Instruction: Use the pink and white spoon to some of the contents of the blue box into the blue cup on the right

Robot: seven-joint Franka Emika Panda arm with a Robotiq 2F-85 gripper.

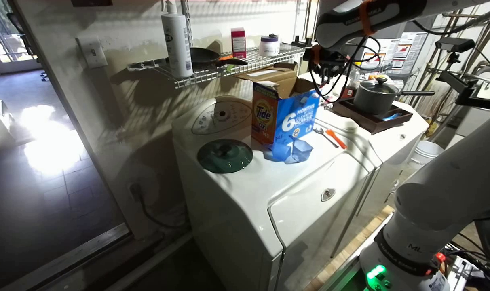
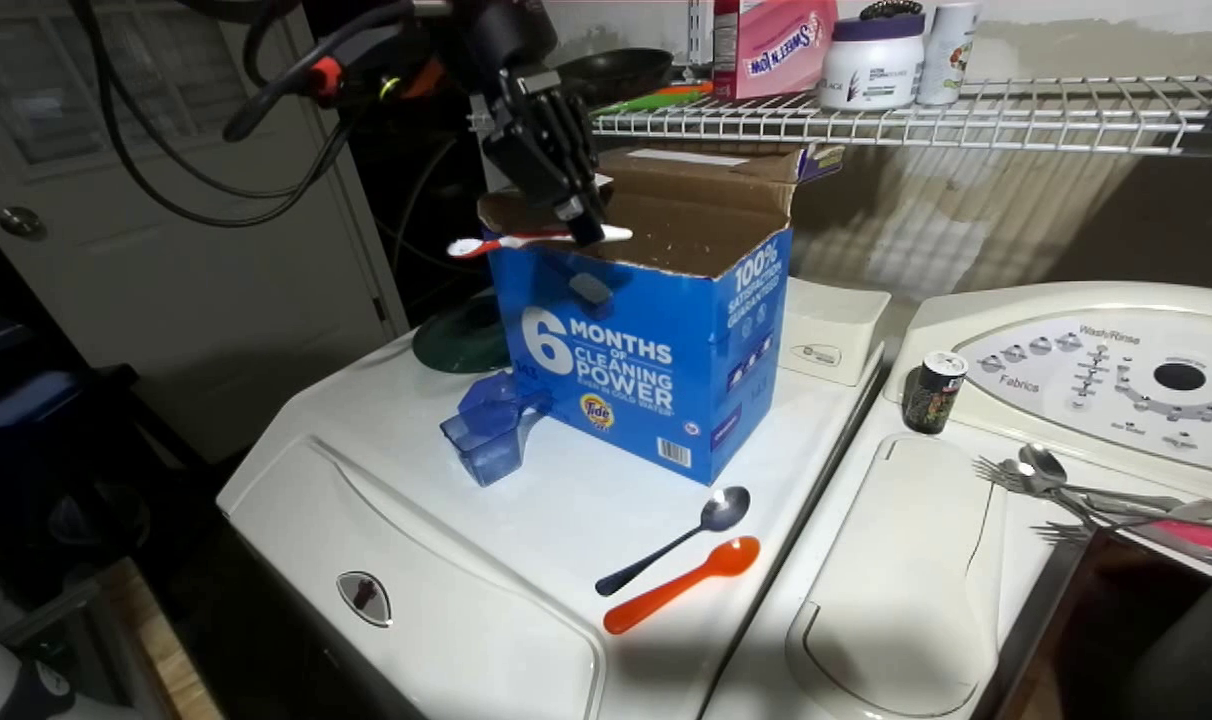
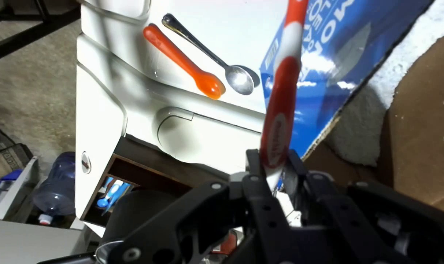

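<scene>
My gripper (image 3: 275,158) is shut on the handle end of the pink and white spoon (image 3: 283,99). In an exterior view the spoon (image 2: 526,240) lies nearly level over the front rim of the blue box (image 2: 616,350), its white-looking bowl end out past the box's left corner. Whether the bowl carries powder, I cannot tell. The box is upright with its top open; its contents are mostly hidden. At its foot sit two translucent blue cups close together, the right one being the blue cup (image 1: 300,152) on the washer top. The spoon's bowl is cut off in the wrist view.
An orange spoon (image 2: 681,590) and a metal spoon (image 2: 676,540) lie before the box. A dark green lid (image 1: 224,155) rests beside it. Behind and above runs a wire shelf (image 2: 1026,115). A pot (image 1: 374,97) stands on a dark tray (image 1: 370,126).
</scene>
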